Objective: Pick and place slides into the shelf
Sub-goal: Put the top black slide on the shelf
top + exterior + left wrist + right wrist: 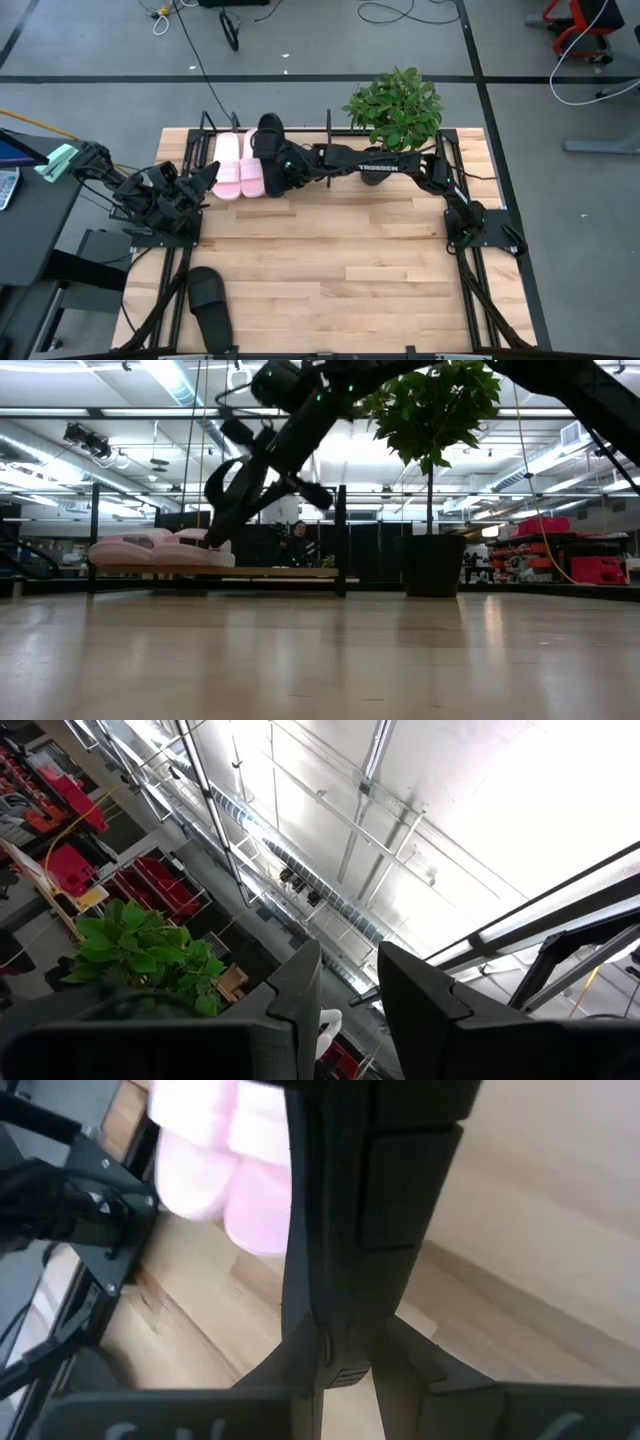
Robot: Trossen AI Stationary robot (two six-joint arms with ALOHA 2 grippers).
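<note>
Two pale pink slides (pixel 238 166) lie side by side, soles down, on the low black shelf (pixel 330 125) at the table's far edge; they also show in the low view (pixel 160 547). My right gripper (pixel 283 168) reaches in from the right and is shut on a black slide (pixel 268 135) just right of the pink pair. A second black slide (pixel 210 303) lies flat near the table's near left corner. My left gripper (pixel 207 177) waits open at the left edge, pointing upward. My right gripper pinches the black slide (pixel 365 1200) between its two fingers (pixel 290 1370), slanting down from the table's right side. The slide stands on edge in the hold and is tilted (pixel 240 485). Its lower end (pixel 215 538) is down by the pink slides; whether it touches the shelf I cannot tell.
A potted plant (pixel 395 105) stands at the far edge right of the shelf, close to my right arm. The shelf's upright post (pixel 342 540) rises between the slides and the pot. Bare wooden table (pixel 340 260) spreads across the middle and near side.
</note>
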